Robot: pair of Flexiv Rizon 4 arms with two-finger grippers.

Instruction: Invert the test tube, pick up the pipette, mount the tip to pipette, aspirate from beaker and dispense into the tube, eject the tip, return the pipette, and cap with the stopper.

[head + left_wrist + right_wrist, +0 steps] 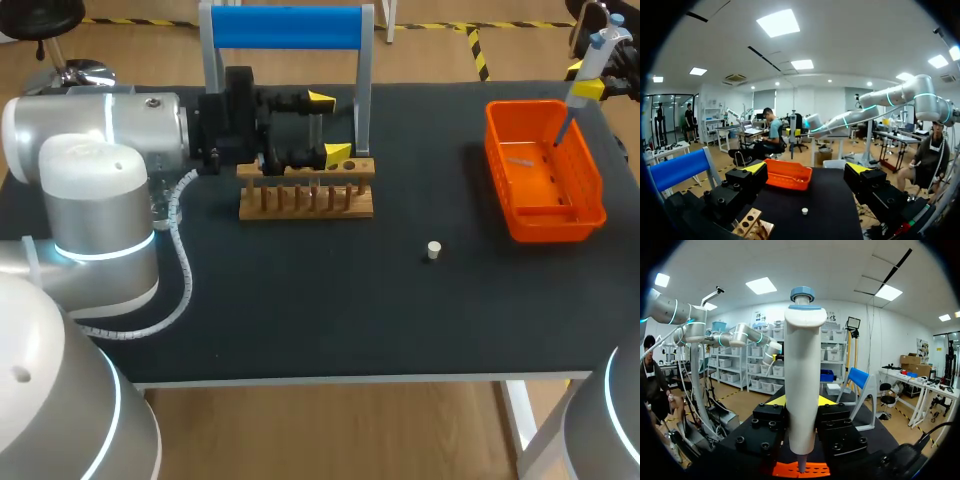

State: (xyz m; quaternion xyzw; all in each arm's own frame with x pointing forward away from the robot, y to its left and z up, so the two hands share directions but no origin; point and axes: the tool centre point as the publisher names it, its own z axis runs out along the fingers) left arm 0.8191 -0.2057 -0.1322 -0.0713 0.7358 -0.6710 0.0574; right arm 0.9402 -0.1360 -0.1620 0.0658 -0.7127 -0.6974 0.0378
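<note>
My left gripper (328,127) hangs open just above the far side of the wooden tube rack (305,192), with nothing between its fingers; a clear tube stands in the rack. In the left wrist view the gripper (807,167) is spread wide, with the rack's corner (752,224) under one finger. At the far right, my right gripper (588,85) is shut on the white pipette (597,50) with its blue cap. The pipette's thin shaft points down over the orange bin (590,175). In the right wrist view the pipette (802,380) stands upright between the fingers. A small white stopper (433,250) lies on the mat.
A blue-topped frame (288,27) stands behind the rack. The orange bin (785,181) holds a small pale item. Black mat (330,300) lies bare between the rack, the stopper (804,211) and the front edge. My left arm's body covers the table's left end.
</note>
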